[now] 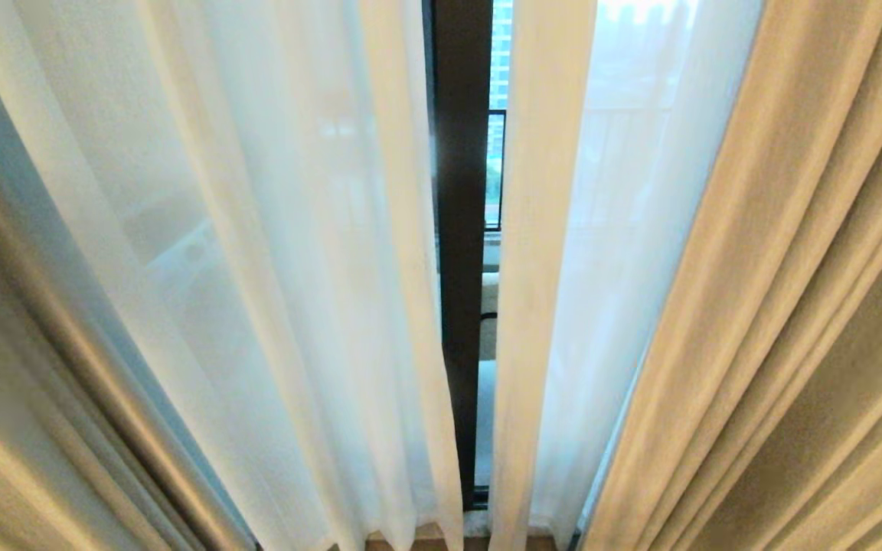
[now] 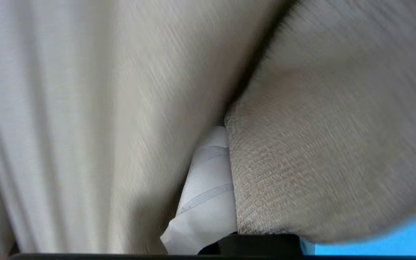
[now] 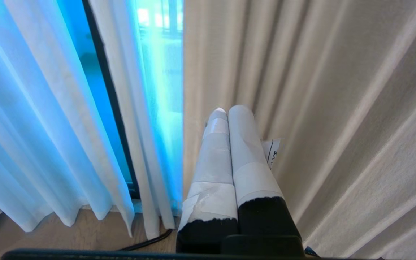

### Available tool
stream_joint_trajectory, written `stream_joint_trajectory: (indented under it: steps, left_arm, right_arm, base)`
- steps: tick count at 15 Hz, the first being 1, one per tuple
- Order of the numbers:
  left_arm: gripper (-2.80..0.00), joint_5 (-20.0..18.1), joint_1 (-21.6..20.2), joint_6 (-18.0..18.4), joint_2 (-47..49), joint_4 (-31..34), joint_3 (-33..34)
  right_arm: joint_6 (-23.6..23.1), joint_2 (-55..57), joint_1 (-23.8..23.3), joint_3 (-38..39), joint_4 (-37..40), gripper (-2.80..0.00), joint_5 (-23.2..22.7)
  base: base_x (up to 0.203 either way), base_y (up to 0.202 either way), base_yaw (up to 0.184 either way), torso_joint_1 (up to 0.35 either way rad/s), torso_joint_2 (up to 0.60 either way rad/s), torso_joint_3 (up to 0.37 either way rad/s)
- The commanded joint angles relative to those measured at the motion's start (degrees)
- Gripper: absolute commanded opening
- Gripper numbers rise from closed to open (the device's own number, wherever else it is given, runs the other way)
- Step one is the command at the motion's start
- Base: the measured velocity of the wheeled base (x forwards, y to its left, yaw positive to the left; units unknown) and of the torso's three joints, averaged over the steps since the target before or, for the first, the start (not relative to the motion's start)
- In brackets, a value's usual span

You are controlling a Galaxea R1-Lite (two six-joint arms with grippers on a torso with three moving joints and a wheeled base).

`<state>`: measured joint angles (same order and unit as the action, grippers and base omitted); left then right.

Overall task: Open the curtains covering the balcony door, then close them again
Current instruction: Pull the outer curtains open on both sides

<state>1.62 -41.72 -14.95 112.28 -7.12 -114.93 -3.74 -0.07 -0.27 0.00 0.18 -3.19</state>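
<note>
Left jaws [image 2: 226, 187] pinch a fold of the beige drape [image 2: 320, 162]; the cloth could slide out if tugged hard. Sheers [image 1: 295, 268] hang parted over the door frame [image 1: 460, 229]. Right jaws [image 3: 228, 119], pressed together, sit beside the right drape [image 3: 320, 108].

Bright backlit sheers [image 1: 272, 229], blue-tinted glare, motion-blurred left wrist view.

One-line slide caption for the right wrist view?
Right claw, shut and empty, beside the beige curtain; white sheers part at the dark door frame.
</note>
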Motion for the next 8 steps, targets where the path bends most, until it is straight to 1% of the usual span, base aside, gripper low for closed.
stream_joint_trajectory:
  steps: [1,2,3,8]
  left_arm:
    - [-2.80,0.0,0.8,-0.1,-1.8,-0.5,0.4]
    - [-2.80,0.0,0.8,-0.1,-2.2,-0.5,0.5]
    - [0.00,0.1,0.8,-0.1,-2.2,-0.5,0.5]
    - [0.00,0.3,0.8,-0.1,-2.9,-0.4,0.7]
  right_arm:
    - [0.0,0.1,0.0,0.0,0.0,-2.80,-0.1]
    - [0.0,0.1,0.0,0.0,0.0,-2.80,-0.1]
    - [0.0,0.1,0.0,0.0,0.0,-2.80,-0.1]
    - [0.0,0.1,0.0,0.0,0.0,-2.80,-0.1]
  base:
    - [0.000,0.000,0.000,0.000,0.00,0.000]
    - [0.000,0.000,0.000,0.000,0.00,0.000]
    - [0.000,0.000,0.000,0.000,0.00,0.000]
    - [0.000,0.000,0.000,0.000,0.00,0.000]
